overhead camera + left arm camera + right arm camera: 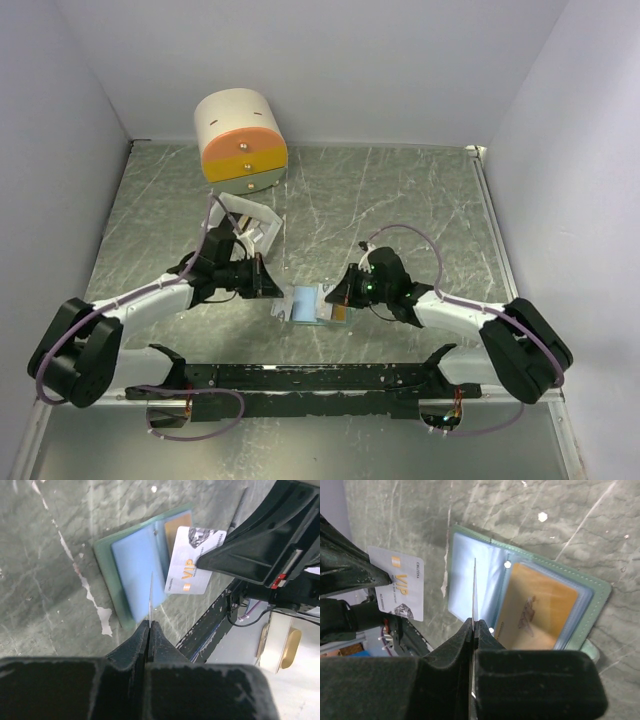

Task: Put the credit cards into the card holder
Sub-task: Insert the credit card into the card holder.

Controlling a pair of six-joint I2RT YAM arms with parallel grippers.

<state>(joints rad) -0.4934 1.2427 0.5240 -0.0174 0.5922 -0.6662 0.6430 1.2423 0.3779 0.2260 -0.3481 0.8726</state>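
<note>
Card holder (127,565) lies open on the table (400,200) between the arms, with an orange card (540,605) in a sleeve and two more cards held close by.

Both sets of jaws are narrowed to a card's thickness: the left gripper (150,625) pinches the left arm's card (402,582), and the right gripper (473,622) pinches the right arm's card (192,560), both white VIP cards. It looks to me like the insertion step. Next, one card's edge needs lining up with a free pocket mouth, then sliding in flat without shoving the holder.
</note>
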